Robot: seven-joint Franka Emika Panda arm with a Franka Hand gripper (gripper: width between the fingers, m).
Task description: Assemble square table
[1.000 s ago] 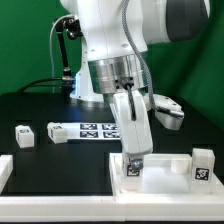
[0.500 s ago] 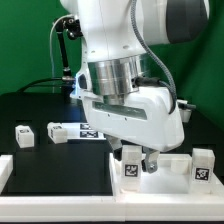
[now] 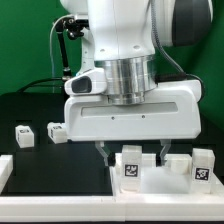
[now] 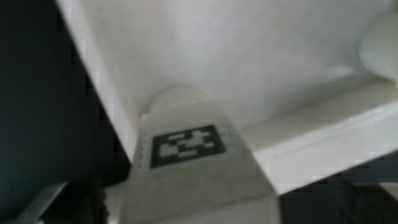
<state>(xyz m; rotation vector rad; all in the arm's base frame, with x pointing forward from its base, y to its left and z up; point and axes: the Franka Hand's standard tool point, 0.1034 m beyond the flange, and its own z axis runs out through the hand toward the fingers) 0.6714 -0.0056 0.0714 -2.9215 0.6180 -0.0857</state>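
Observation:
The square table's white slab (image 3: 150,186) lies at the front of the black table. A white leg block (image 3: 130,165) with a black-white tag stands upright on it; it fills the middle of the wrist view (image 4: 187,150). My gripper (image 3: 135,155) hangs straight down over this leg, its broad side facing the exterior camera. The fingers (image 3: 108,152) stand apart on either side of the leg with gaps showing, so the gripper is open. Two loose leg blocks (image 3: 22,135) (image 3: 55,131) lie on the exterior view's left, and another (image 3: 203,166) stands at the right on the slab.
A white border rail (image 3: 5,172) lies at the front left and another runs along the front edge (image 3: 60,207). The marker board is almost wholly hidden behind my hand. A black camera stand (image 3: 66,50) and green backdrop are at the back.
My hand has turned about a quarter turn around the vertical, from narrow side to broad side facing the camera. The tagged leg has stayed in place on the slab.

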